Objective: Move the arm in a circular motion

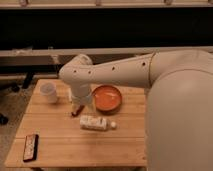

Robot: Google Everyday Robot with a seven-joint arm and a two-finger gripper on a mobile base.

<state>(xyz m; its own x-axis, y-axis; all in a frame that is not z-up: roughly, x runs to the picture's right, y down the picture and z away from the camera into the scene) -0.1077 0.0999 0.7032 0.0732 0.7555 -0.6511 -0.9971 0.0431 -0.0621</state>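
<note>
The arm (pixel 125 70), thick and cream-white with small dark screw holes, reaches in from the right across the wooden table (pixel 65 140). It bends at a bulbous joint (pixel 75 72) and drops down toward the tabletop. The gripper (pixel 76 110) hangs at the arm's lower end, well above the table. It lies between the white cup (pixel 48 92) and the orange bowl (pixel 106 98), and above and left of the lying white bottle (pixel 94 122). I see nothing held in it.
A black flat device (pixel 31 147) lies near the table's front left corner. The robot's bulky body (pixel 180 120) fills the right side. Behind the table runs a pale horizontal ledge (pixel 30 51) under dark shelving.
</note>
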